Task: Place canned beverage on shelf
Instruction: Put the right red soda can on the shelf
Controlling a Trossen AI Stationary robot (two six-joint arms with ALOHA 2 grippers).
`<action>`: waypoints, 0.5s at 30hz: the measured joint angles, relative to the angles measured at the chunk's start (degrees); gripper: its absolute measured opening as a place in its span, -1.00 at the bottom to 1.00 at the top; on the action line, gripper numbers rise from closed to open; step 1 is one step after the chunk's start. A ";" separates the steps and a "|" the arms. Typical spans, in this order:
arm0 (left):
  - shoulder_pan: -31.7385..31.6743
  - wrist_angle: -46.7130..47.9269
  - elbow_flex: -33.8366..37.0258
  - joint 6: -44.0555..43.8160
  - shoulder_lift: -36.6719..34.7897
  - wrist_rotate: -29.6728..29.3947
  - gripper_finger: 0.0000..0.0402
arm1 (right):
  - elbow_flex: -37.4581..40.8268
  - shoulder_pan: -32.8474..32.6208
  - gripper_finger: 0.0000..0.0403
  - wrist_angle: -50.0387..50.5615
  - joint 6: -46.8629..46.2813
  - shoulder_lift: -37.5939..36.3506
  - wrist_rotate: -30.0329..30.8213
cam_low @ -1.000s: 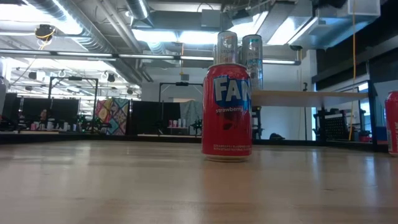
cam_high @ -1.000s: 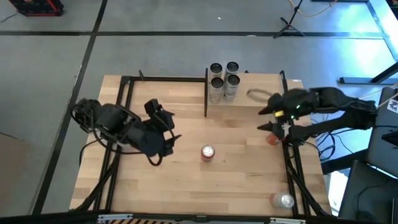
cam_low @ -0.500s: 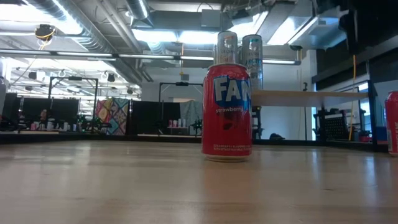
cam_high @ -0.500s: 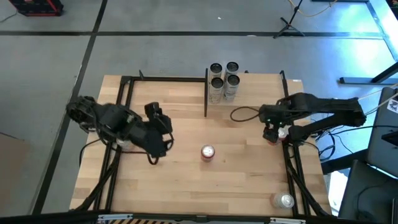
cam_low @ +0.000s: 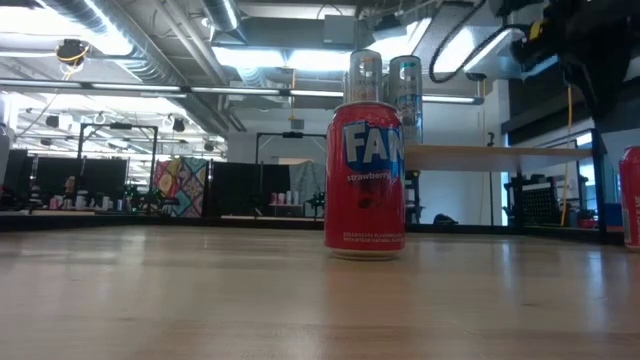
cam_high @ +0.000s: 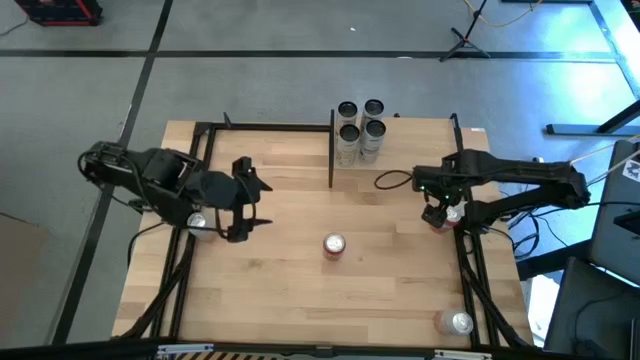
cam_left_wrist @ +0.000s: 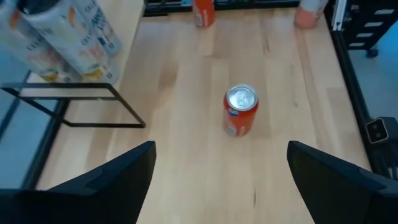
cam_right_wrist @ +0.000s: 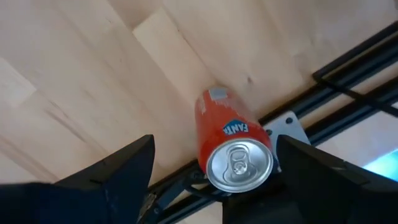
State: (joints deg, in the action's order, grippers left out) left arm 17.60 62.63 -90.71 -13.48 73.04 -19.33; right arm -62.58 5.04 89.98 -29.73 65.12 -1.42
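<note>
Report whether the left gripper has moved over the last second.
Yes. In the high view the left gripper, open, has drawn back toward the table's left edge, farther from the red can standing mid-table.

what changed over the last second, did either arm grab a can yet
No grab yet. The right gripper turned and came down and now hangs open over the red can by the right frame. The left gripper pulled back toward the left side, open and empty. The centre can and the cans on the shelf stayed put.
</note>
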 joint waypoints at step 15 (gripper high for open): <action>-3.39 -6.57 5.15 -1.28 -1.43 1.02 0.75 | 6.25 1.00 0.62 0.05 3.35 -3.56 -1.70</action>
State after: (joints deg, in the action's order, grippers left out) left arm 14.21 56.06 -85.56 -14.76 71.61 -18.31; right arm -56.33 6.04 90.03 -26.39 61.57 -3.12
